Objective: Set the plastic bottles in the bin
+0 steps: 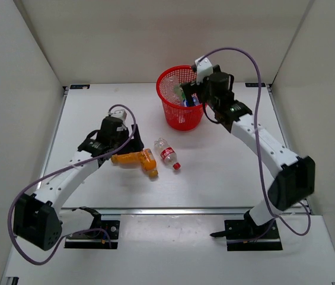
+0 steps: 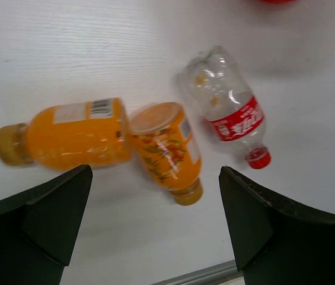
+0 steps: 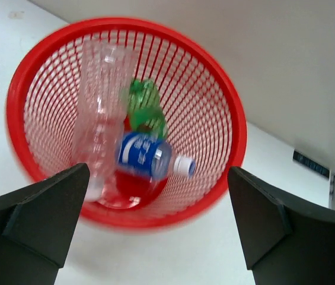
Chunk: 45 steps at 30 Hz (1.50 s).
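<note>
Bin [image 1: 182,119] holds green bottle [image 3: 143,107] and blue-label bottle [image 3: 146,155]; right gripper [image 3: 156,172] gapes wide above, left gripper [image 2: 155,171] wide over orange bottles [image 2: 72,133].

Bright even light is flooding in, glare is streaking the orange bottles [image 2: 72,135], the binned clear bottle [image 3: 99,113] is blurring.

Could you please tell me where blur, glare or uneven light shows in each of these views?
Top external: sharp and evenly lit, no strong glare. Left wrist: slightly soft, with white glare spots on the orange bottles and the red-label bottle. Right wrist: the clear bottle in the bin is smeared into a long streak, and the bin's left rim is blurred.
</note>
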Motion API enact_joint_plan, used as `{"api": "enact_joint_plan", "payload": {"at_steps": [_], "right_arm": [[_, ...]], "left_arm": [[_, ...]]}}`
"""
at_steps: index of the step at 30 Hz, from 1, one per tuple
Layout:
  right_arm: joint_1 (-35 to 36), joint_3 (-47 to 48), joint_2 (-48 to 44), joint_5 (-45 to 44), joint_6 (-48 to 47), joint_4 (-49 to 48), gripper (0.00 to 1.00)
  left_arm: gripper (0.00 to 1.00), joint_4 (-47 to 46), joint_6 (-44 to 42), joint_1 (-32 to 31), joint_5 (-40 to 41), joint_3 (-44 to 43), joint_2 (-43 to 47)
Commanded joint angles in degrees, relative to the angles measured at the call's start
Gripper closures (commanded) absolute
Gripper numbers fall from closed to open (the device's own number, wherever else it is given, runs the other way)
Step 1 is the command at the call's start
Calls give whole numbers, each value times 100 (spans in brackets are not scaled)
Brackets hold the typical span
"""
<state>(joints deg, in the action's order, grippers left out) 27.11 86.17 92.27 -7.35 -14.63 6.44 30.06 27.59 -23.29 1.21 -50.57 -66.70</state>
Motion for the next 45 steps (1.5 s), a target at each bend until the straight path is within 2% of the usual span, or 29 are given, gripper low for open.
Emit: {"api": "enact_joint_plan", "payload": {"at_steps": [1, 5, 8, 10, 13, 20, 22, 30, 34, 36, 38, 45], "right_arm": [[22, -932, -928, -749, 503, 497, 1], [-522, -2153, -2095, -715, 1574, 1183, 1], [-1503, -2893, -3003, -172, 2103, 1491, 1], [-2040, -3219, -3678, 425, 2210, 1527, 1], [-2596, -3423, -4136, 569, 2158, 1798, 1], [-2703, -3721, -4349, 173, 2113, 2072, 1], [-2887, -3791, -4366, 226, 2157, 2073, 1], [-3046, -4126, -4683, 648, 2289, 2019, 0], [-2896, -4354, -4850, 411, 2368, 1923, 1], [-2896, -4433, -4903, 481, 2351, 1966, 1], [-2940, -4434, -4868, 647, 2395, 1949, 1], [-3054, -4539, -4710, 1086, 2386, 1712, 1]], "left_arm": [[1, -202, 193, -561, 46, -541, -526], [1, -396, 640, -1018, 19, -1138, -1492], [2, -467, 791, -1362, -17, -1587, -2161], [1, -440, 765, -1573, 150, -1955, -2583], [2, -334, 905, -1512, 195, -2255, -3077], [1, -308, 923, -1460, 354, -2309, -3561], [1, -483, 1011, -1354, -31, -2134, -3701], [4, -668, 985, -1556, 2, -2458, -4290], [31, -844, 906, -1468, -288, -2327, -4151], [40, -783, 800, -1451, -148, -2265, -3931], [46, -730, 608, -1529, -130, -2160, -3510], [49, -265, -192, -1776, 336, -2413, -2051]]}}
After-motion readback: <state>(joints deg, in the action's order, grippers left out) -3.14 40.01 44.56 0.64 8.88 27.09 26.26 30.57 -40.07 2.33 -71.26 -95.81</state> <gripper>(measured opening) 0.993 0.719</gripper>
